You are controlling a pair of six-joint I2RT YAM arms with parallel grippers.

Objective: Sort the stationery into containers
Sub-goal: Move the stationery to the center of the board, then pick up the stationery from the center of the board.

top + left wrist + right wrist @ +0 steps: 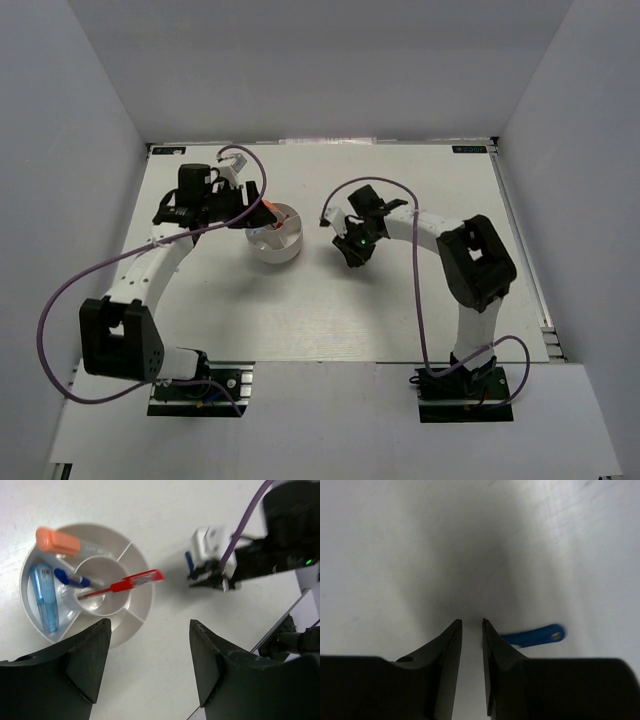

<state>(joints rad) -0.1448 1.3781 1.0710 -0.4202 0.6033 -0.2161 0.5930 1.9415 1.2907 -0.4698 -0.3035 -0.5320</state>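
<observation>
- Dark-blue piece (535, 635): lying flat on the table (395, 540), outside the tub, just off the outer side of the right gripper (471, 625); long axis running crosswise to the fingers, not between them.
- Right gripper: fingers sitting all but pressed together, pinching nothing; this arm is clearly the nearer one.
- Left gripper (149, 632): hanging spread and empty beside the tub (135, 560).
- Tub: holding the orange-white piece (59, 540) and light-blue piece (44, 597) in outer compartments; blue pen (72, 578) and red pen (125, 583) are leaning from the centre.
</observation>
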